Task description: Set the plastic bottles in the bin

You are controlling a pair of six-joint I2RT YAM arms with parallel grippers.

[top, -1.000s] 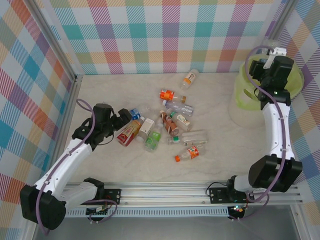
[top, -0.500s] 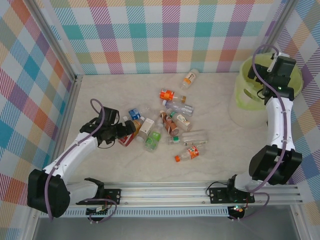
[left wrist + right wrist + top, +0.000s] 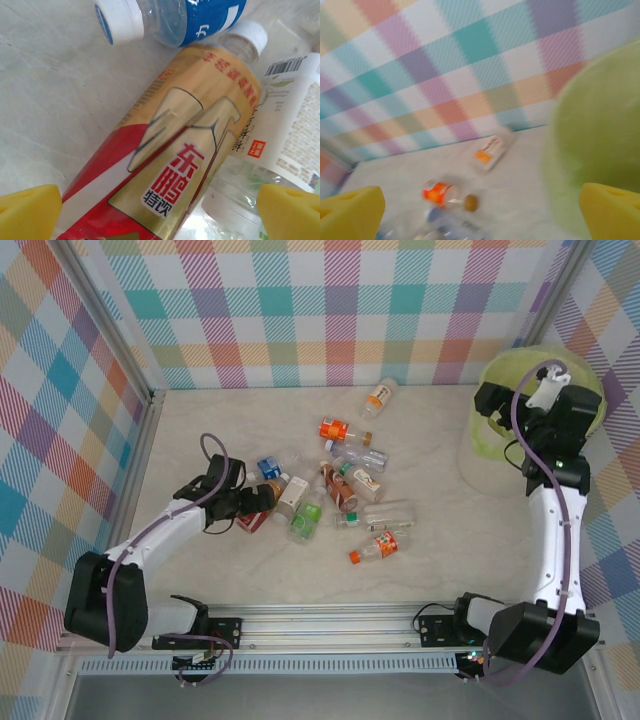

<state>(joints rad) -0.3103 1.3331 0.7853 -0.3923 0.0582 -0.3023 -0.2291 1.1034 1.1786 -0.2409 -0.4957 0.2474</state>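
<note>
Top: left gripper, jaws apart, at plastic bottles heaped well left of the bin; right gripper empty at its rim | Left wrist: jaws straddle red-gold bottle, apparently lining up a grasp | Right wrist: jaws wide, nothing between, bin alongside.

red-gold bottle btwn hand tips (spread wide), blue-label bottle beyond

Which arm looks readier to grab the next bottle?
Left, probably. The left gripper, open, straddles the red-and-gold bottle, ready to close. The right gripper is open up by the bin, away from the other bottles.
</note>
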